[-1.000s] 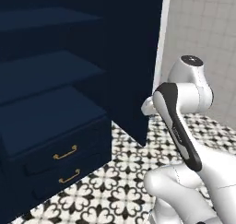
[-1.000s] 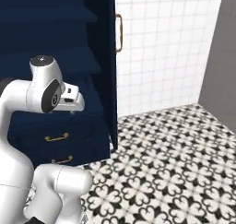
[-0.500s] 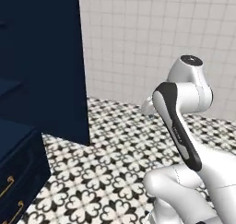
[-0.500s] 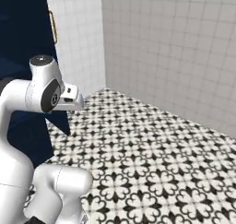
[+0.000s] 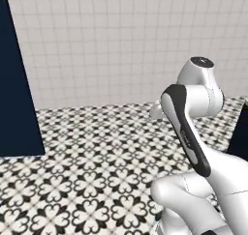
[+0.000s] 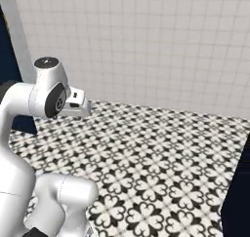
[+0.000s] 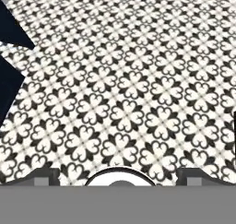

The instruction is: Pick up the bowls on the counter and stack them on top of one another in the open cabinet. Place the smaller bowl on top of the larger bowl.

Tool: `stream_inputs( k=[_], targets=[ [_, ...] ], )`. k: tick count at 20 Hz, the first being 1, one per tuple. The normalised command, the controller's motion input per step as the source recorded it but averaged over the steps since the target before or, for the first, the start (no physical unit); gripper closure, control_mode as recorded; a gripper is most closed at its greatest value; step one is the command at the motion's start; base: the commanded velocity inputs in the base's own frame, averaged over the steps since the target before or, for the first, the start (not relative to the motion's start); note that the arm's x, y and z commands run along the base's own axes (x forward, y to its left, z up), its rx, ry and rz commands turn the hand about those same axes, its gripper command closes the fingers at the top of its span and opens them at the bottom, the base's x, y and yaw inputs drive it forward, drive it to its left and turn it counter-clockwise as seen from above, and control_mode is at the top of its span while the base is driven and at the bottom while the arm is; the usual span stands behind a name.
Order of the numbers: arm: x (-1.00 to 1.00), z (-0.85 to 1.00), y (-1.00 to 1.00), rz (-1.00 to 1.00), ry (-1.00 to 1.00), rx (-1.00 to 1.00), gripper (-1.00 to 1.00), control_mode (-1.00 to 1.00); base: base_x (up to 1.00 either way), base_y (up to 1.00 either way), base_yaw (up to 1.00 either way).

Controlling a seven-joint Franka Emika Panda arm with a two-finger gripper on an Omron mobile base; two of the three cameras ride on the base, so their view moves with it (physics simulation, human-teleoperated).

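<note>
Item: mobile arm in a tiled kitchen, facing a white tiled wall (image 5: 111,40) across a black-and-white patterned floor (image 5: 97,156). Arm: white, dark-jointed, folded up close to the base, the hand held out level above the floor. Gripper (image 7: 118,176): the two dark finger tips stand far apart at the bottom of the hand view, spread wide, with nothing between them but floor pattern (released, carrying nothing). Cabinetry: a dark navy panel (image 5: 17,89) runs down the left edge of the left base view and reaches the floor; whether it belongs to the open cabinet cannot be told, since no shelf is in sight. A second dark navy edge (image 6: 239,187) stands at the lower right of the right base view, and dark navy corners (image 7: 11,29) cut into the left side of the hand view. Bowls and counter: not among the things present in these views, so their whereabouts cannot be stated. Progress, as a judgement: no bowl is in hand and none is seen stacked, so picking up, carrying and stacking (smaller on larger) all appear still to do, beginning with bringing the counter into reach.
</note>
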Motion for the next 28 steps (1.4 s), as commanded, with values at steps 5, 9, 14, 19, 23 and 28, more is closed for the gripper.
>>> stream_inputs(
  k=[5, 9, 14, 19, 23, 28],
  targets=[
    [0.00, 0.00, 0.00, 0.00, 0.00, 0.00, -1.00, 1.00, -0.89, -0.49, -0.55],
    [0.00, 0.00, 0.00, 0.00, 0.00, 0.00, -1.00, 1.00, -0.33, -0.99, -0.38],
    [0.00, 0.00, 0.00, 0.00, 0.00, 0.00, -1.00, 1.00, 0.45, -1.00, -0.12],
    [0.00, 0.00, 0.00, 0.00, 0.00, 0.00, -1.00, 1.00, 0.72, -1.00, 0.00],
    [0.00, 0.00, 0.00, 0.00, 0.00, 0.00, -1.00, 1.00, 0.83, -1.00, 0.10],
    [0.00, 0.00, 0.00, 0.00, 0.00, 0.00, -1.00, 1.00, 0.40, -1.00, 0.22]
  ],
)
